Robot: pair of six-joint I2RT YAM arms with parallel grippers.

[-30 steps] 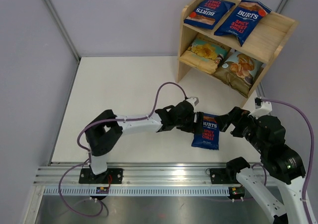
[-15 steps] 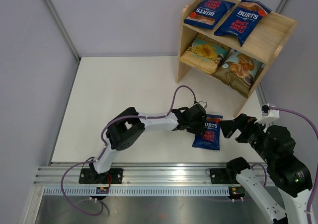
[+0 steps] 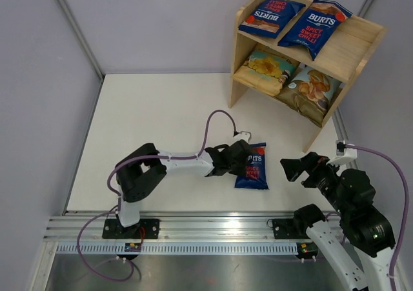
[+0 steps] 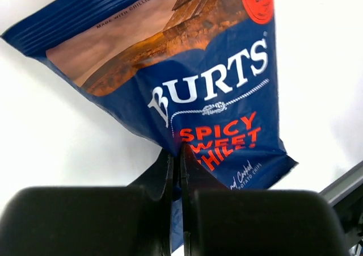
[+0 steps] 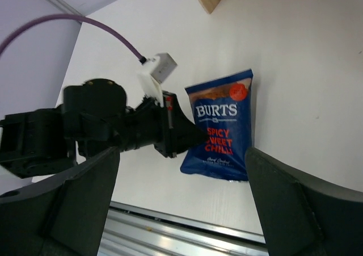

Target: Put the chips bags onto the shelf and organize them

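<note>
The white table [image 3: 155, 130] takes up most of what I can see, and at its far right corner stands the wooden shelf [image 3: 238, 59], set at an angle with both tiers facing the arms. The left arm [image 3: 184, 164] stretches low across the table toward the right. The right arm [image 3: 352, 200] rises from its base on the near right and bends back toward the middle. On the shelf's lower tier the light blue Cassava bag [image 3: 311, 86] lies on the left with the brown-gold bag [image 3: 268, 66] just beside it on the right. On the top tier two dark blue Burts bags [image 3: 271, 15] [image 3: 316, 25] lie side by side, the right one hanging a little over the front edge. The third Burts bag [image 3: 253, 166] is out on the table in front of the shelf, well apart from it and between the two grippers. I can't tell whether it lies flat or is raised slightly. The left gripper [image 3: 240, 164] has it by the left edge, and the left wrist view shows the fingers [image 4: 164, 171] pinched almost together on the foil near the "Spicy Sweet Chilli" lettering. The right gripper [image 3: 292, 168] sits near the bag's right side without touching it, its fingers [image 5: 74, 199] spread wide with nothing in them.
</note>
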